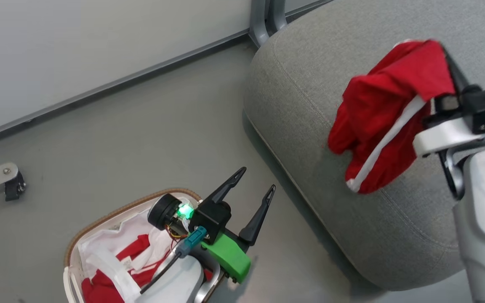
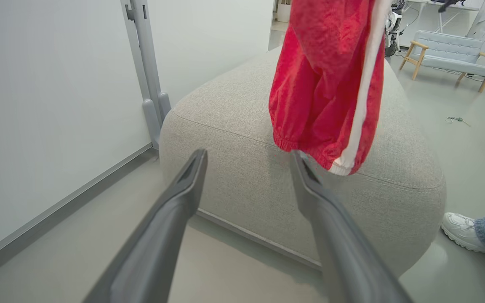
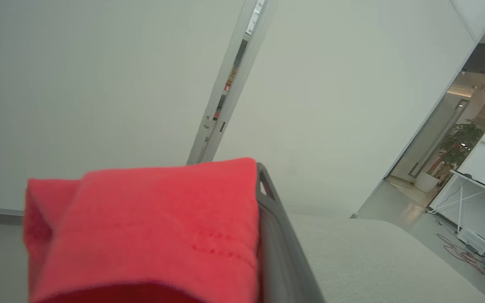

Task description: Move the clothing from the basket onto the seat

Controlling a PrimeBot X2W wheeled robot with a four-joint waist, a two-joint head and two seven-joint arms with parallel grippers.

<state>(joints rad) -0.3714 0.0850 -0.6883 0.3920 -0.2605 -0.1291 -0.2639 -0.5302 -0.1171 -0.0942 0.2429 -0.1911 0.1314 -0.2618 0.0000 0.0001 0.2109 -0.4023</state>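
Observation:
My right gripper (image 1: 446, 57) is shut on a red garment with a white stripe (image 1: 385, 113), which hangs over the grey seat (image 1: 310, 105). The left wrist view shows that clothing (image 2: 322, 84) dangling just above the seat's top (image 2: 234, 126). In the right wrist view the red fabric (image 3: 141, 227) drapes over one dark finger (image 3: 276, 244), with the seat (image 3: 373, 261) below. More red and white clothing (image 1: 99, 290) lies in the basket (image 1: 99, 219) at the lower left. My left gripper (image 1: 257, 177) stands open and empty above the basket's right side, pointing toward the seat.
A pale wall panel with a grey post (image 1: 263, 21) runs behind the seat. A metal leg with a caster (image 1: 2, 181) stands on the floor at the left. A person's white shoe (image 2: 463, 231) is beside the seat's near right corner. A bench (image 2: 449, 54) stands further back.

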